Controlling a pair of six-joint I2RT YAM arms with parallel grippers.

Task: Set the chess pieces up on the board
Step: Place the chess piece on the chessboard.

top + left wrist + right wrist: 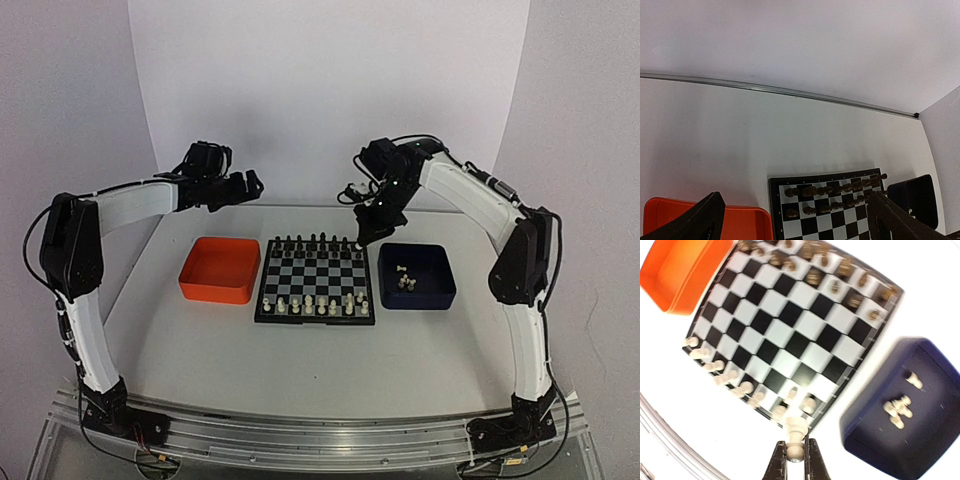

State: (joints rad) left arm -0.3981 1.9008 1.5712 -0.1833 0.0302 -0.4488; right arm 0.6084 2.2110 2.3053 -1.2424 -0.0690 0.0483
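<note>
The board (316, 275) lies mid-table, with cream-white chess pieces (315, 303) along its near rows and black pieces (315, 243) along its far rows. My right gripper (374, 230) hangs above the board's near right corner. In the right wrist view the right gripper (795, 446) is shut on the base of one cream-white piece (795, 425), high over the board's (790, 325) white-side corner. A few more white pieces (897, 410) lie in the blue tray (935, 440). My left gripper (235, 188) is open and empty, raised behind the orange tray.
An orange tray (220, 290) sits left of the board and a dark blue tray (440, 296) right of it. The left wrist view shows the board's black-piece rows (835, 192), the orange tray's corner (745, 222) and the table's back edge (790, 91).
</note>
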